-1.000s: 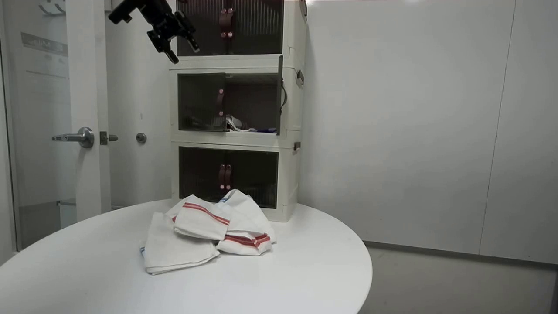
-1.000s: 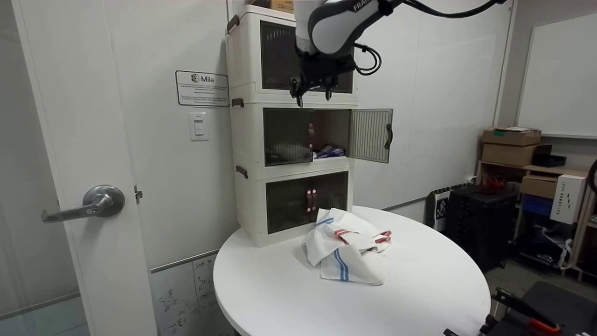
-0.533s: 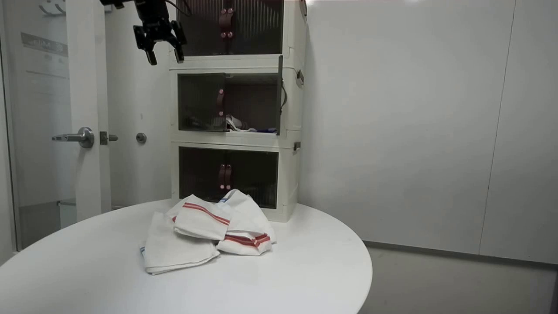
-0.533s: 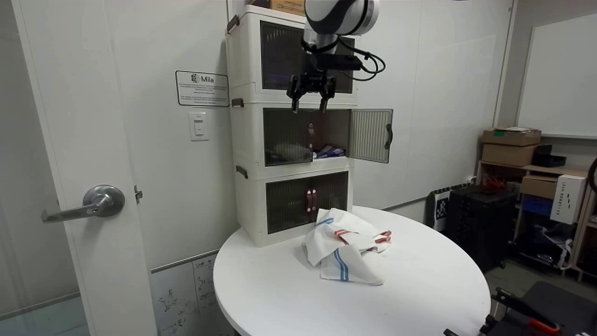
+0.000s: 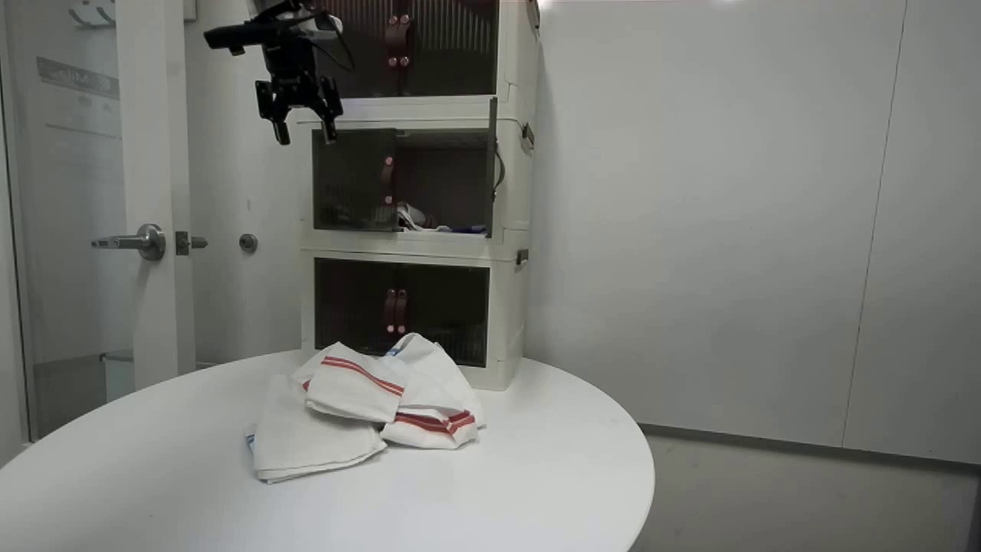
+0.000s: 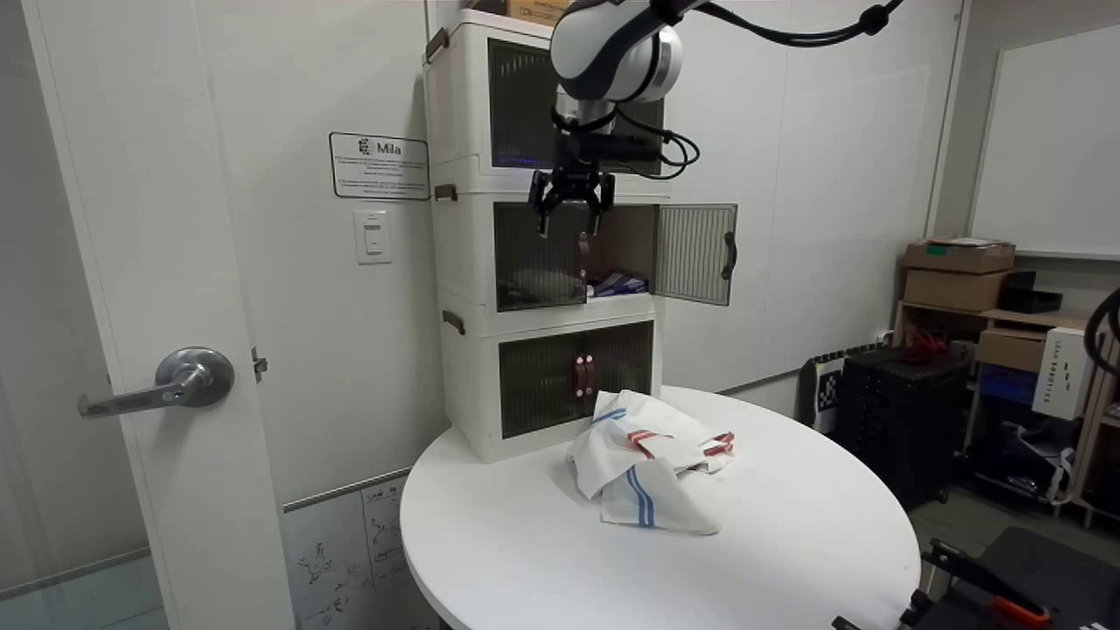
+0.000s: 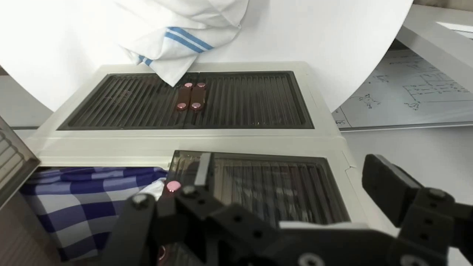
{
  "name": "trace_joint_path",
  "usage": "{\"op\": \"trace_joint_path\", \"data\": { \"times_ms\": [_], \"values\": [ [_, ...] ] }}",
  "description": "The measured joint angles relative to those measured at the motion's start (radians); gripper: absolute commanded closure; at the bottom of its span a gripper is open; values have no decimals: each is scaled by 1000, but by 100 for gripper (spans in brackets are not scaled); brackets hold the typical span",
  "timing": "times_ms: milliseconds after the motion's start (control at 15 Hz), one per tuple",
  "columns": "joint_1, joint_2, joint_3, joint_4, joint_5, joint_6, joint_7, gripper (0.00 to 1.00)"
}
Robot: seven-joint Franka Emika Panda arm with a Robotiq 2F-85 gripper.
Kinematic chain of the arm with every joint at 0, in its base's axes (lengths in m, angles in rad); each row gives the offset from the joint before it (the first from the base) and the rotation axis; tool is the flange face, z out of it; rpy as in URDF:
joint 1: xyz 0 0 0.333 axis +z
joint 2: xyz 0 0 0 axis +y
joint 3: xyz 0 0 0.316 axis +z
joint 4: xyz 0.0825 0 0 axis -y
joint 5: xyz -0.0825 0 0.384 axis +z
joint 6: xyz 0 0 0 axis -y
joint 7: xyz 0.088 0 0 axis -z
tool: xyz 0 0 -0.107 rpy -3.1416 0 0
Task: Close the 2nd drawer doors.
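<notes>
The 2nd drawer doors are the dark see-through pair in the middle tier of the white cabinet (image 5: 406,111). One door (image 5: 345,180) looks nearly shut, its free edge standing slightly out; it also shows in an exterior view (image 6: 532,262) and the wrist view (image 7: 273,177). The other door (image 6: 696,254) is swung wide open, seen edge-on in an exterior view (image 5: 493,169) and at the left of the wrist view (image 7: 13,162). My gripper (image 5: 306,136) is open and empty, pointing down in front of the nearly shut door, in both exterior views (image 6: 569,229); its fingers stand wide apart in the wrist view (image 7: 290,173).
A blue-and-white checked cloth (image 7: 85,207) lies inside the middle tier. The bottom tier doors (image 6: 534,385) are shut. A crumpled white towel with stripes (image 5: 360,399) lies on the round white table (image 6: 787,560) against the cabinet's foot. A room door (image 5: 157,307) stands beside the cabinet.
My gripper has turned from a slanted pose to pointing down and has come lower, from top-tier height to the middle tier's upper part. It stays open. The doors have not moved.
</notes>
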Motion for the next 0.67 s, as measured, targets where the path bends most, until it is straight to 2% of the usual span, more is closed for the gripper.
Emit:
{"op": "trace_joint_path", "data": {
  "times_ms": [333,667],
  "values": [
    [1,96,-11,125,0,36,0,0],
    [2,168,-38,203,-7,116,0,0]
  ]
}}
